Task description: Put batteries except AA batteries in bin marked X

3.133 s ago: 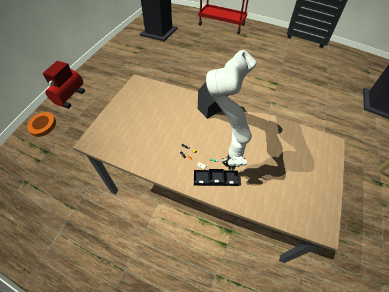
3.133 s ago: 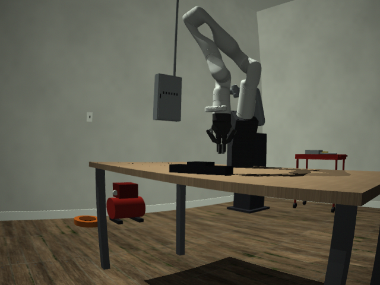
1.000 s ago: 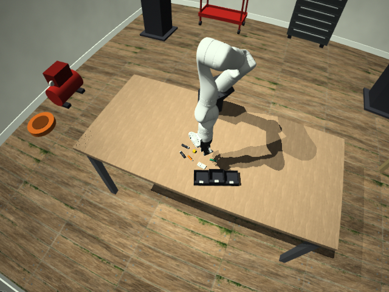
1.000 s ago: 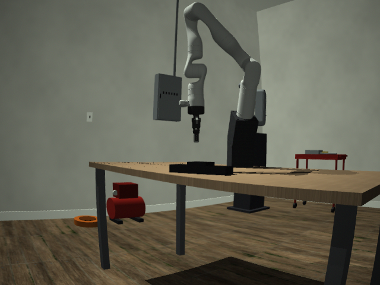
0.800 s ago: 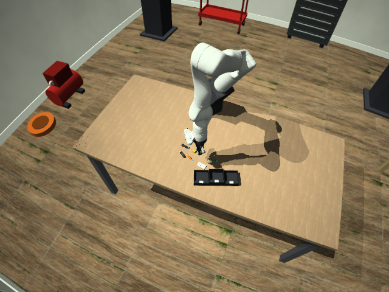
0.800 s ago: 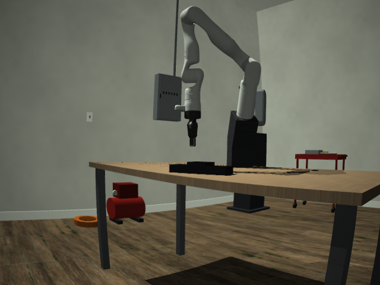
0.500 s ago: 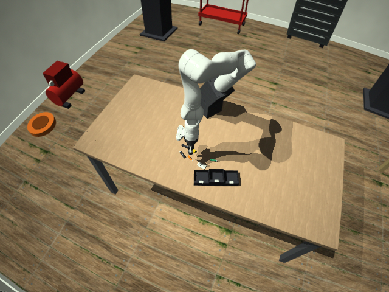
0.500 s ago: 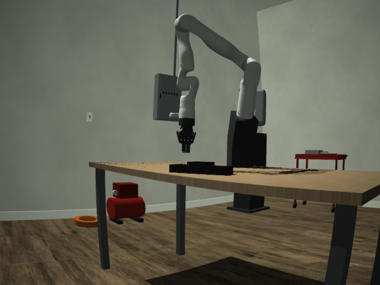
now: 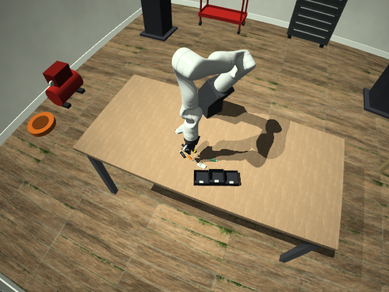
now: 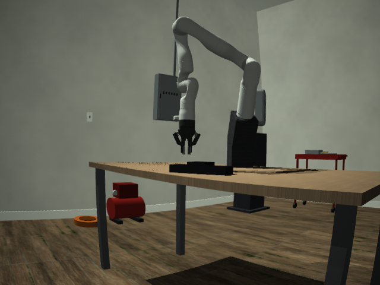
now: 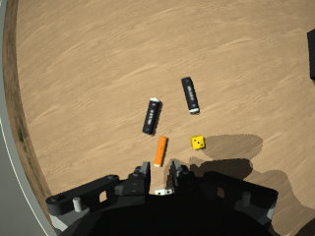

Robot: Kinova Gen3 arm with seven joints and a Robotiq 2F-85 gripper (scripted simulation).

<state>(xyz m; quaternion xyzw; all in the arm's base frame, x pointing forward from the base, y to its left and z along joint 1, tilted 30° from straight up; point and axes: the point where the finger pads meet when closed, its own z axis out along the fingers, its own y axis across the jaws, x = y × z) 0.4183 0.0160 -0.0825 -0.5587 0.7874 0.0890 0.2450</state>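
Note:
My gripper [image 9: 188, 148] hangs a little above the table, over a cluster of small things; it also shows in the side view [image 10: 186, 150]. In the wrist view the fingers stand a narrow gap apart with nothing between them. Just ahead of the fingertips lies an orange battery [image 11: 160, 151], also seen from above [image 9: 189, 157]. Two black batteries [image 11: 152, 116] [image 11: 189, 94] lie a little beyond it. A small yellow block [image 11: 197, 142] lies beside the orange battery. A row of three black bins [image 9: 216, 177] stands near the table's front edge; I cannot read their marks.
A white card [image 9: 201, 165] and a small green thing [image 9: 213, 160] lie between the cluster and the bins. The arm's black base [image 9: 215, 97] stands at the back of the table. A dark edge [image 11: 311, 54] shows at the wrist view's right side.

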